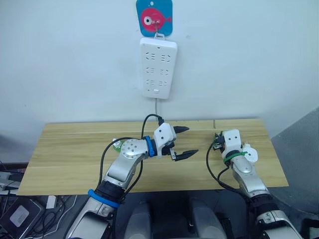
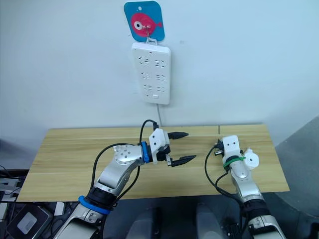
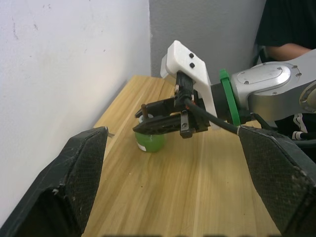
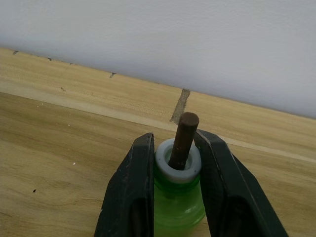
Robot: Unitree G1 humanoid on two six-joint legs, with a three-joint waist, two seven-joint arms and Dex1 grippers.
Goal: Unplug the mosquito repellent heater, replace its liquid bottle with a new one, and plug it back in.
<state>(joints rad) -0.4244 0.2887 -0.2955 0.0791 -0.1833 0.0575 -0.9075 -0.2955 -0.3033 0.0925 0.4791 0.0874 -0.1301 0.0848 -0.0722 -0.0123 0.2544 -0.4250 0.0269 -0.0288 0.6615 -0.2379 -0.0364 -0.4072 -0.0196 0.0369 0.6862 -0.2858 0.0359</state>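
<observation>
Green bottle [image 4: 178, 197] on wooden table [image 1: 70, 149]

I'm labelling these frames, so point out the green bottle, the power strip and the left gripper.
green bottle [image 4: 180, 207]: right wrist view, on its green body between the fingers.
power strip [image 1: 158, 67]: left eye view, on its white face.
left gripper [image 1: 183, 141]: left eye view, midway between its open fingertips.

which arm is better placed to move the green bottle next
The right one. The right gripper has its jaws closed around the neck of the green bottle, which stands on the table. The left gripper hangs open and empty beside it.
</observation>
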